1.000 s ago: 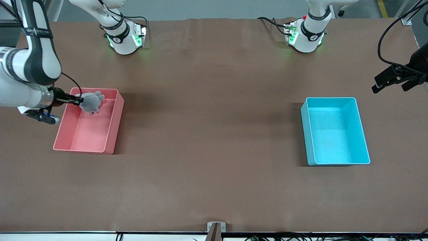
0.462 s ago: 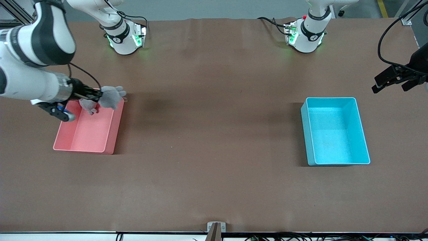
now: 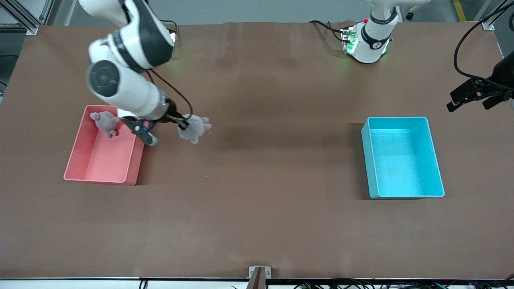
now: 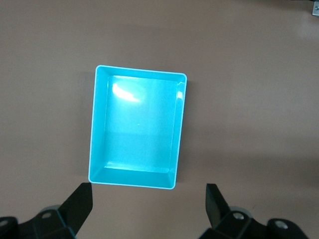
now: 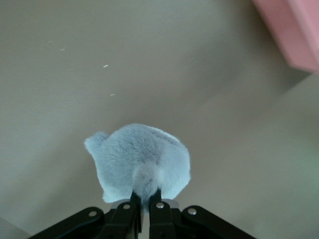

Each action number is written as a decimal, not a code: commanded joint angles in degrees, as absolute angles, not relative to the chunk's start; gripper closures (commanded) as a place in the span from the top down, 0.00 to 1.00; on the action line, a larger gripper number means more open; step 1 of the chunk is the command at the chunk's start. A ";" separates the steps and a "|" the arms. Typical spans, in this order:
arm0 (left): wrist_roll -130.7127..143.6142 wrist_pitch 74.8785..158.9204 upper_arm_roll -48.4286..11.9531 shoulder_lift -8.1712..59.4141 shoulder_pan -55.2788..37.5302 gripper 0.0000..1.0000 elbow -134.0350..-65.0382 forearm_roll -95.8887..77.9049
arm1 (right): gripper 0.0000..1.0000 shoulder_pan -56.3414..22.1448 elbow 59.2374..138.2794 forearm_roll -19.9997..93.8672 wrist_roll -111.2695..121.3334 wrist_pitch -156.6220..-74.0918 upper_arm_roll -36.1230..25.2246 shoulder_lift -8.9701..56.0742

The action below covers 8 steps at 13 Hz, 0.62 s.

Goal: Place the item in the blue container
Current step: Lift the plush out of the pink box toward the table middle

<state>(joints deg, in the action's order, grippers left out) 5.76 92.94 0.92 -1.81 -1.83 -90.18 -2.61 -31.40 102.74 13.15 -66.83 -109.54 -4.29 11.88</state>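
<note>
Right pincer [image 3: 185, 123] grips half-hidden grey plush [image 3: 195, 128].

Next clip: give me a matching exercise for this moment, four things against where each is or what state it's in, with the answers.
Things:
1. right hand
2. left hand
3. blue bin
4. grey toy in the pink bin

Places or states:
A. empty, toward the left arm's end of the table
B. open, holding nothing, waiting above the table by the blue bin
C. shut on a grey plush toy, over bare table beside the pink bin
D. lying loose at the end of its bin farther from the front camera

Pairs: 1-C, 2-B, 3-A, 4-D
</note>
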 commanded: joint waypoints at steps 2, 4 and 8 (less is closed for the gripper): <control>6.41 92.11 1.23 -0.88 -1.40 1.00 -90.17 -2.90 | 0.00 -37.69 93.63 14.15 -78.89 -114.08 -5.19 22.38; 6.59 92.02 1.14 0.52 -1.49 1.00 -90.26 -2.90 | 0.00 -40.50 88.53 13.62 -83.82 -114.17 -5.27 27.75; 5.36 91.14 1.05 0.97 -1.49 1.00 -90.88 -3.25 | 0.00 -43.15 86.22 13.80 -89.63 -121.17 -5.19 33.56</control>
